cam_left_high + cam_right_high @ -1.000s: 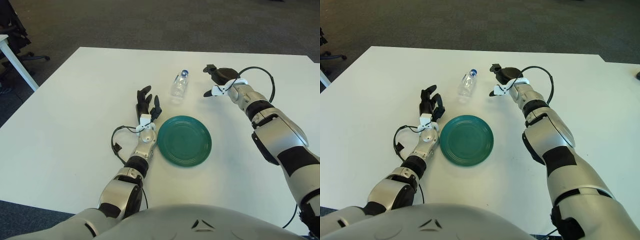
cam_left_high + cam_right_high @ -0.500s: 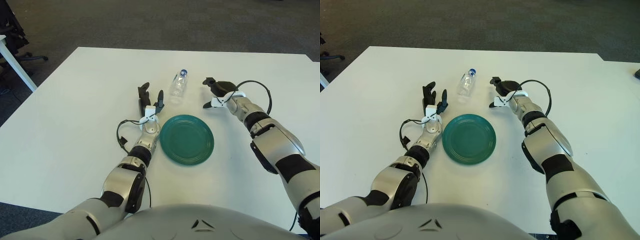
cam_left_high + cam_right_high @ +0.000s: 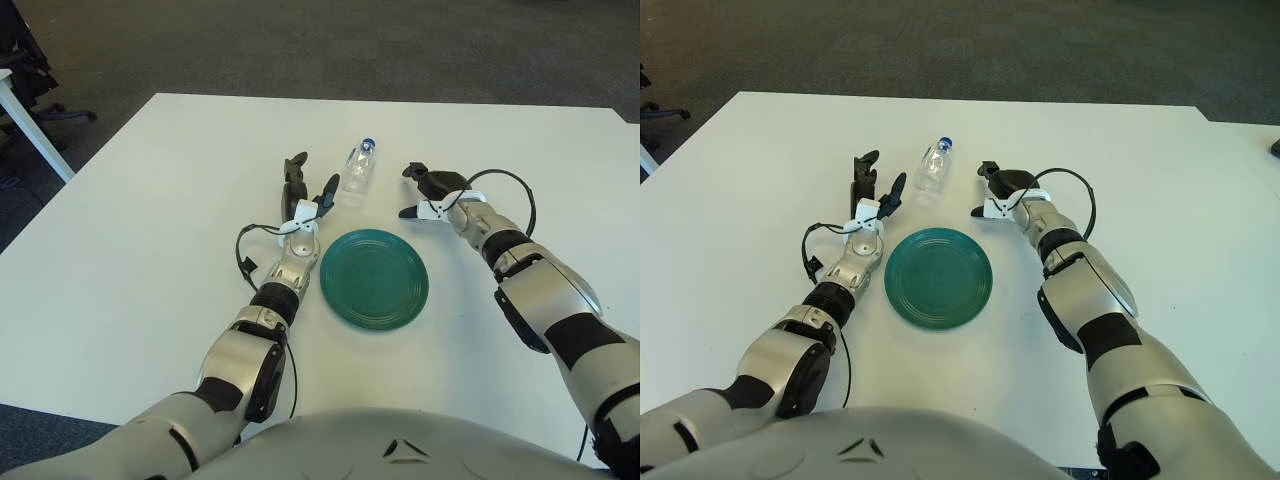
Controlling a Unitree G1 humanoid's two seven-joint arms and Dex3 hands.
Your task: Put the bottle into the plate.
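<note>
A clear plastic bottle [image 3: 358,170] with a blue cap lies on its side on the white table [image 3: 150,250], beyond the green plate [image 3: 374,279]. My left hand [image 3: 304,190] is just left of the bottle, fingers spread, holding nothing and a little apart from it. To the right of the bottle my right hand [image 3: 424,190] hovers with fingers apart, also empty. The plate has nothing in it.
A cable loops off each wrist, on the left [image 3: 243,262] and on the right [image 3: 515,185]. Dark carpet lies beyond the far table edge. A white table leg and office chair [image 3: 25,70] stand at far left.
My left hand has advanced forward and right toward the bottle. My right hand has moved down toward the table. The bottle has not shifted on the table, but the plate has moved slightly right.
</note>
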